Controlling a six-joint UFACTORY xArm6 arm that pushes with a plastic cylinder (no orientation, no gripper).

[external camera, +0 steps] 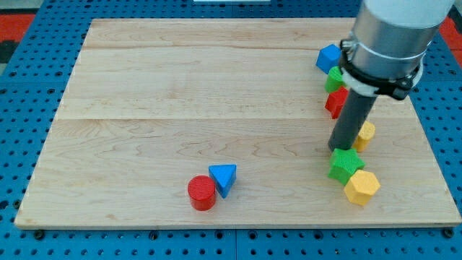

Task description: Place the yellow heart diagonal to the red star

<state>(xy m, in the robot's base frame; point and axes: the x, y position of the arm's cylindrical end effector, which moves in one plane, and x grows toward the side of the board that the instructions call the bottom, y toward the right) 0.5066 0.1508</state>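
Observation:
A yellow block [367,135], probably the heart, lies at the board's right side, partly hidden behind my rod. The red block [335,102], likely the star, sits just up and left of it, partly covered by the arm. My tip [340,149] rests on the board just left of the yellow block and below the red one, right above a green star [346,165]. I cannot tell whether the tip touches the yellow block.
A blue block [328,57] and a green block [334,78] stack up the view above the red one. A yellow hexagon [362,187] lies below the green star. A red cylinder [201,193] and a blue triangle [224,178] sit at bottom centre.

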